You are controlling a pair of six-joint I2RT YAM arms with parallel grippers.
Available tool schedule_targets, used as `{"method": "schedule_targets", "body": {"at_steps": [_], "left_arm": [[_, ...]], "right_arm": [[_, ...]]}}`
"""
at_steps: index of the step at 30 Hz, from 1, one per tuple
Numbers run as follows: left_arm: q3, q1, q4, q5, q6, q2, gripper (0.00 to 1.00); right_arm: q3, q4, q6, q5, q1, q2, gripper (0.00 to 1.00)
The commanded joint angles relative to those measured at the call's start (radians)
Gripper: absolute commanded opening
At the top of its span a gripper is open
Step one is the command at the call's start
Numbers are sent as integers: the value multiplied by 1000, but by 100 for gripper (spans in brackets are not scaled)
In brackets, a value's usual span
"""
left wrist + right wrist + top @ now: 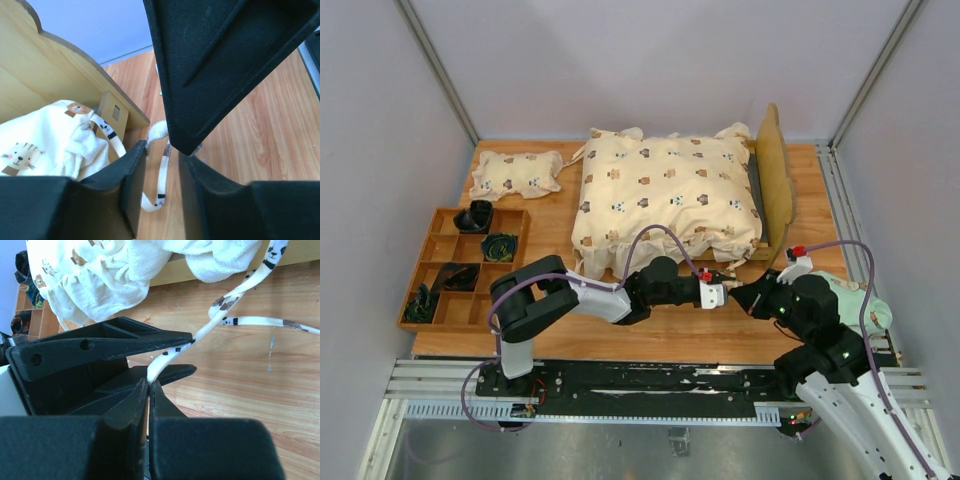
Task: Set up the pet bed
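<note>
the wooden table (650,340) carries everything. taking its centre as the dial in the top view:

1. the pet bed (775,180) lies from 12 to 2 o'clock, its wavy headboard on edge at the 3 o'clock end. the frame holds a cream bear-print quilt (665,195), which fills it and spills over the near rail.
2. a wooden compartment tray (448,245) sits at 9 o'clock. four of its compartments hold dark items: one at the far end, a coiled one just beside it on the right, one in the middle, and one at the near left corner. i cannot tell what they are.
3. a small bear-print pillow (515,175) lies at 10 o'clock, well apart from the tray's contents and just beside the quilt's far left corner.
4. a pale green soft item (860,300) lies at 4 o'clock, partly hidden by the right arm.
5. the left gripper (720,293) and right gripper (745,297) meet tip to tip at 4 o'clock, near the bed's near right corner.
6. a printed tie strap (235,285) runs from the quilt to both claws. the right claw is fully closed, pinching the strap's end between its tips. the left claw stands part-way open; the strap loops through the gap and is not clamped there.
</note>
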Motion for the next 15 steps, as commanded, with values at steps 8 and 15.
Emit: {"method": "schedule_targets", "body": {"at_steps": [8,15], "left_arm": [[13,-2,136,-51,-27,25,0],[-29,17,224,-73,-102,38,0]], "right_arm": [[4,12,36,-7,1,-23,0],[85,-241,359,256,1,-41,32]]}}
